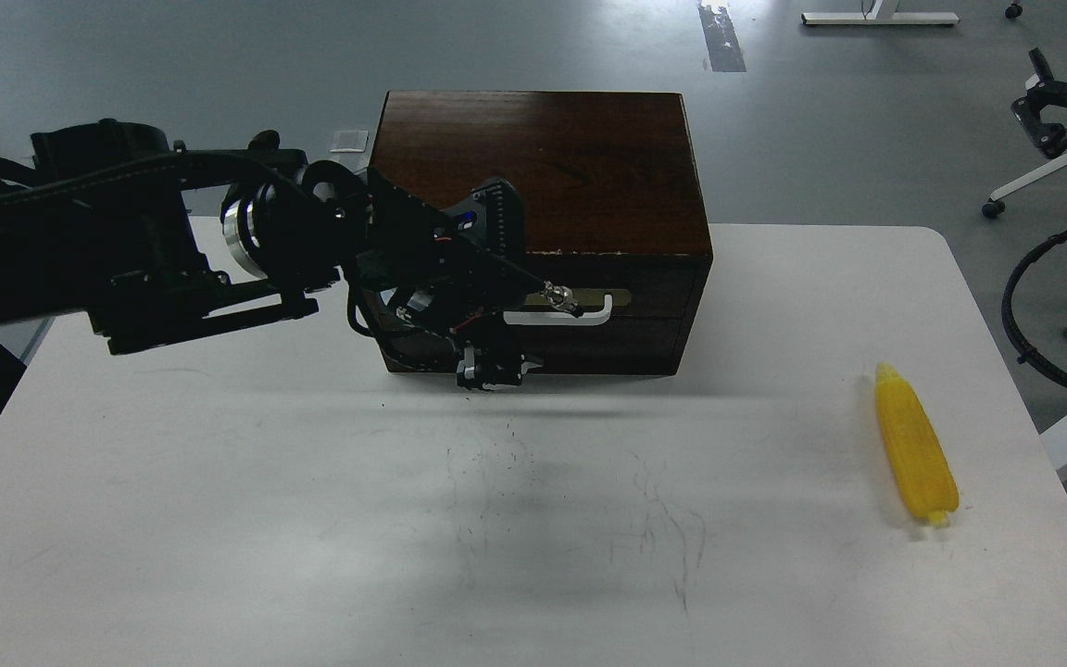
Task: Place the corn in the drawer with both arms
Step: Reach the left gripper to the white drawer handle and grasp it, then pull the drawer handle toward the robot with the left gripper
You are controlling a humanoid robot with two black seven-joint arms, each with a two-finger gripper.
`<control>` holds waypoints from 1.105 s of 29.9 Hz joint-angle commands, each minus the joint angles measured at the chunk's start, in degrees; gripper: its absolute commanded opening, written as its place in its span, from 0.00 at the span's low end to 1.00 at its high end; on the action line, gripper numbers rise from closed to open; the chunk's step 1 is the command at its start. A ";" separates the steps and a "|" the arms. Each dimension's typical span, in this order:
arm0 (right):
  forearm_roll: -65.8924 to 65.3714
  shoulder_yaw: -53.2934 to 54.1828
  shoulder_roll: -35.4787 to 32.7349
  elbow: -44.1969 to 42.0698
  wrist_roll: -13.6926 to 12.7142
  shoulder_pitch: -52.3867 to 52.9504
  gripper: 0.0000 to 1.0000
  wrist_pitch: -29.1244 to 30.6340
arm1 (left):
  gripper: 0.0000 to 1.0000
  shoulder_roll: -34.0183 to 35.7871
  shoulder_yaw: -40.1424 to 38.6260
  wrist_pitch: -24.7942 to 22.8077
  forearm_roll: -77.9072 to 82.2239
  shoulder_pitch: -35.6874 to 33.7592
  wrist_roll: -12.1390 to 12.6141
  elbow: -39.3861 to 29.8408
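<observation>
The yellow corn (915, 451) lies on the white table (219, 519) at the right, far from both arms. The dark brown box (580, 157) stands at the table's back; its drawer (626, 333) is shut, and the right part of the white handle (561, 318) shows. My left arm comes in from the left. My left gripper (491, 371) points down in front of the drawer's left half, just below the handle. It is dark and its fingers cannot be told apart. My right gripper (1045, 97) is small at the right edge, off the table.
Black cables (1020, 306) loop beside the table's right edge. A chair base with white legs (1029, 185) stands on the floor at the back right. The table in front of the box bears faint scuff marks (496, 463).
</observation>
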 commanded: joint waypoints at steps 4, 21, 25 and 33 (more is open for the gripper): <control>0.00 -0.05 -0.03 -0.19 0.00 -0.01 1.00 0.00 | 0.75 -1.80 0.62 0.22 -0.01 1.31 0.01 1.59; 0.00 0.04 -0.56 -0.54 0.00 0.08 1.00 0.00 | 0.59 -1.80 0.71 0.23 -0.01 1.58 0.10 3.78; 0.00 0.04 -0.56 -0.54 0.00 0.08 1.00 0.00 | 0.59 -1.89 0.62 0.31 -0.01 1.84 0.01 4.84; 0.00 -0.23 -0.56 -0.63 0.00 0.08 1.00 0.00 | 0.59 -2.15 0.53 0.58 -0.01 1.84 -0.16 3.78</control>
